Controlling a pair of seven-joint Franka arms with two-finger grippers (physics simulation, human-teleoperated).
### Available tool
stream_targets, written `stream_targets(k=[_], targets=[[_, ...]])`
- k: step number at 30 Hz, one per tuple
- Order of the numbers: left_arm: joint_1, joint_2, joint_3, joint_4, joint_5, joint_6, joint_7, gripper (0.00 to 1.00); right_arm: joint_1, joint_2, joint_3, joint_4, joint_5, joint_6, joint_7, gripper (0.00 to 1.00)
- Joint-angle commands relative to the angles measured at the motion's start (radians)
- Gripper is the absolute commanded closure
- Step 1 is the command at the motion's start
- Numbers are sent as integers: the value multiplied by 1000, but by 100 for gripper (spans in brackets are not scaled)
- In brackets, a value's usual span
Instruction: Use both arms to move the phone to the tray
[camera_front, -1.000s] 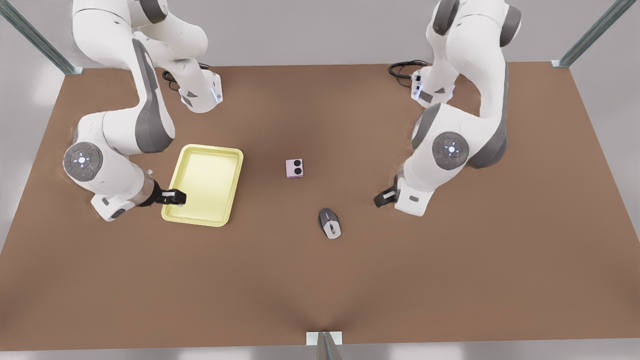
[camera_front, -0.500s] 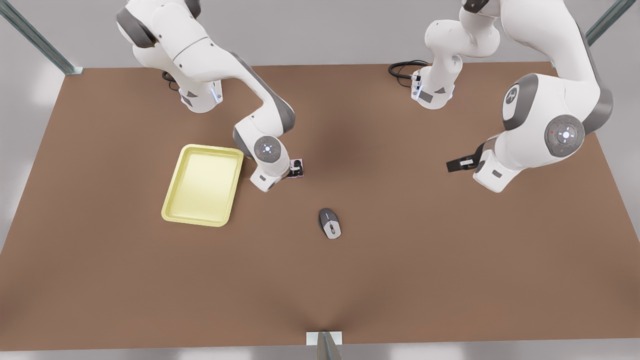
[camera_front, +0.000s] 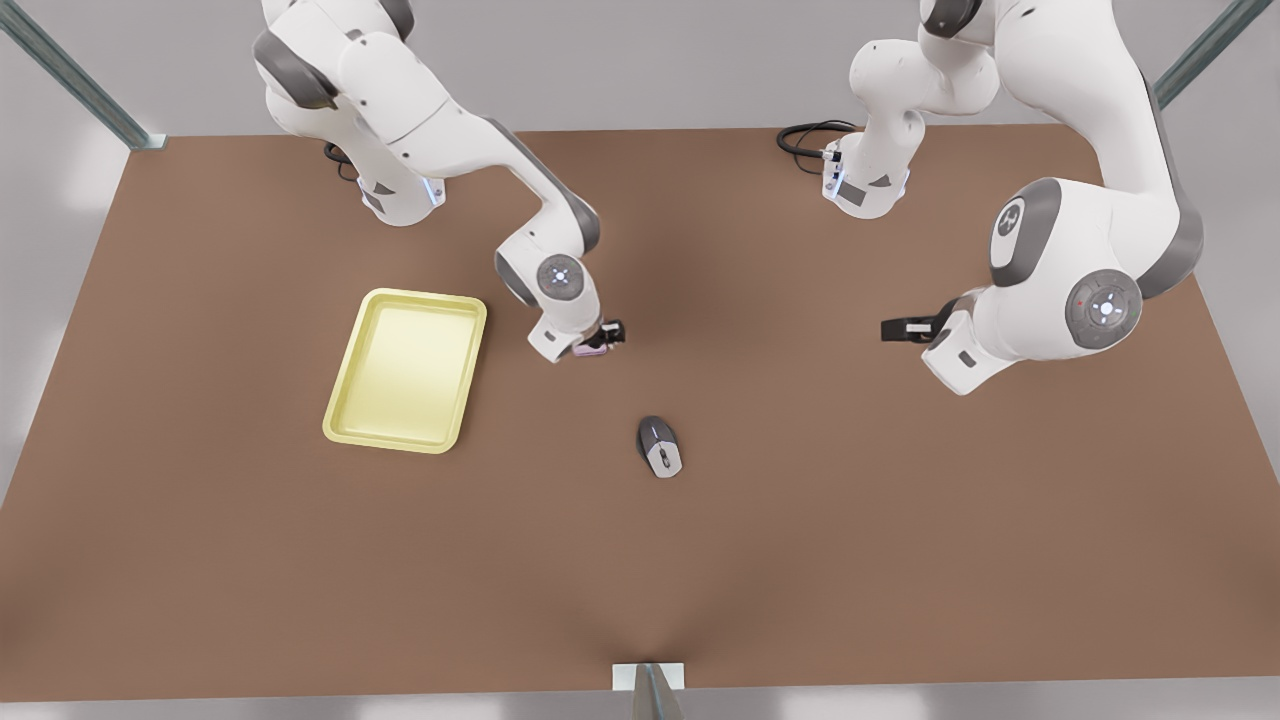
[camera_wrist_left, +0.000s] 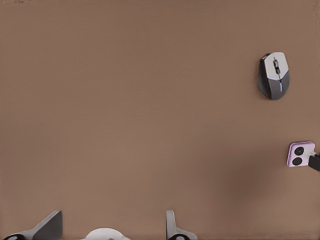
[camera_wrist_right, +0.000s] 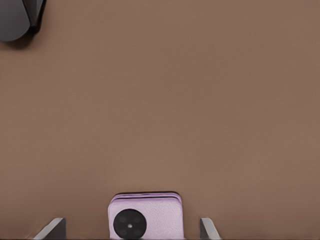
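Your right gripper (camera_front: 603, 338) is at the phone (camera_front: 592, 349), which sits between its spread fingers (camera_wrist_right: 54, 228) in the right wrist view; whether the pads press the sides you cannot tell. The lilac phone is near the table's (camera_front: 800, 560) middle, a little off the yellow tray's (camera_front: 345, 432) rim, with the computer mouse (camera_front: 660, 446) nearer the camera. Centre the slab, squeeze its two side edges squarely, then lift straight before carrying toward the tray. Your left gripper (camera_front: 903, 329) waits well apart at the front view's right, fingers (camera_wrist_left: 47, 227) parted, holding nothing.
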Motion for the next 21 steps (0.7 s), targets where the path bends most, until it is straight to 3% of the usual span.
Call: stream_targets(k=[1,2,21], targets=[[0,-1,1,1,-1,-3,149,0,-16,-4,5,-23,3,105,-130,0],[0,-1,-1,1,-1,-3,149,0,-30,-11,3,-11,3,42,-213,0],[0,0,-7,7,1,-5,150,0,15,54,6,0,-11,48,-252,0]])
